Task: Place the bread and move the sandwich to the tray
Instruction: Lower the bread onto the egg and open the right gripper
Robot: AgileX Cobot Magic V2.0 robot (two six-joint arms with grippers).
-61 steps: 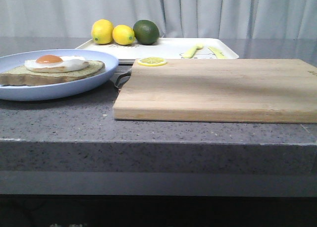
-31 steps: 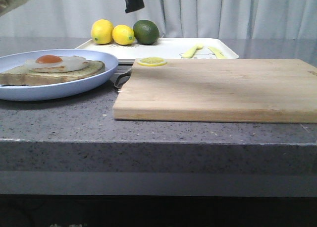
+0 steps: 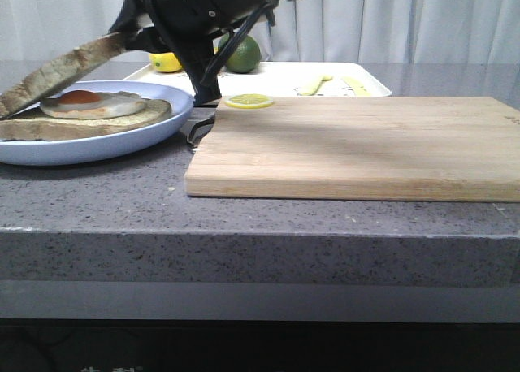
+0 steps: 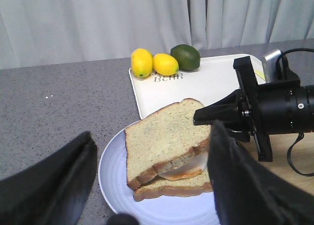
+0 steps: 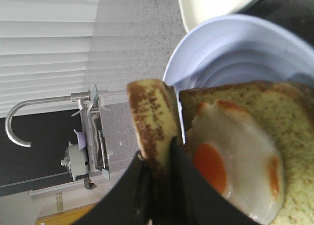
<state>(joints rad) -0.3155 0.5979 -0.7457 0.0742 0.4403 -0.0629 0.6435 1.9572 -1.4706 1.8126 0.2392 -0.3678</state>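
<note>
My right gripper (image 3: pixel 128 37) is shut on the bread (image 3: pixel 57 73), a tan slice with brown crust, by its edge. It holds the slice tilted over the sandwich (image 3: pixel 89 116), its low end at the plate's left. The sandwich is egg-topped toast on the pale blue plate (image 3: pixel 122 140). In the left wrist view the bread (image 4: pixel 164 136) covers most of the egg. The right wrist view shows the slice (image 5: pixel 149 119) edge-on between the fingers, beside the egg (image 5: pixel 230 156). My left gripper (image 4: pixel 151 134) is open and empty before the plate (image 4: pixel 115 171). The white tray (image 3: pixel 284 80) lies behind.
A wooden cutting board (image 3: pixel 357 144) lies right of the plate with a lemon slice (image 3: pixel 249 101) on its far left corner. Lemons (image 4: pixel 141 63) and a lime (image 3: pixel 242 54) sit on the tray's left end, yellow utensils (image 3: pixel 317 84) at its right. A dark object (image 3: pixel 195 130) lies between plate and board.
My right arm has come into the front view from above and brought the bread down, tilted, over the egg toast. The plate, board and tray have not moved.
</note>
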